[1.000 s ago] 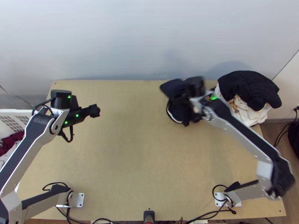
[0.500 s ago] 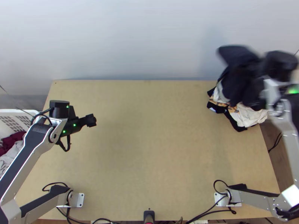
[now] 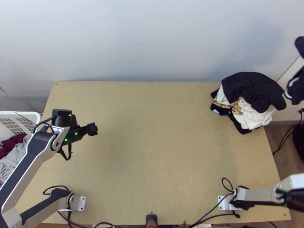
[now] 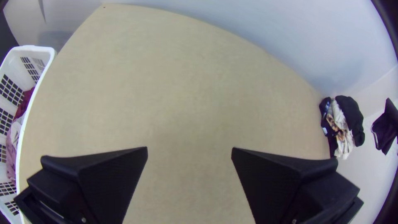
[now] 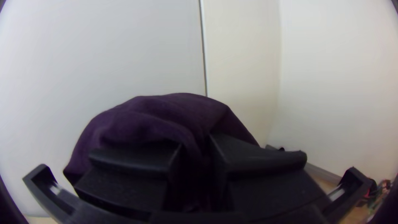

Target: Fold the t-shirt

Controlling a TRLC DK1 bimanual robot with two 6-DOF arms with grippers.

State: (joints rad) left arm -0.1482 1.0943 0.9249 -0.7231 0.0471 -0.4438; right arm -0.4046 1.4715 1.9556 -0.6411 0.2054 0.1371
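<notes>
In the top view, the left gripper (image 3: 92, 129) hangs over the table's left part. The left wrist view has the left gripper (image 4: 189, 152) open, its two fingers wide apart with bare table between them. The right gripper (image 5: 195, 161) is shut on a dark t-shirt (image 5: 161, 114), bunched and draped over and between the fingers. Past the table's far right corner, at the top view's right edge, part of the dark t-shirt (image 3: 296, 88) hangs. The same t-shirt (image 4: 386, 126) shows at the left wrist view's far right. Its sleeves and hem cannot be told apart.
A loose heap of black and white clothes (image 3: 252, 97) lies on the table's (image 3: 152, 152) far right corner, partly over the edge. Left of the table stands a white laundry basket (image 3: 19, 114) with maroon and pale cloth inside. A wall rises behind the table.
The right arm has swung rightward, carrying the dark t-shirt from the table's far middle, across the heap, and past the right corner. My left gripper has moved slightly toward the near edge.
</notes>
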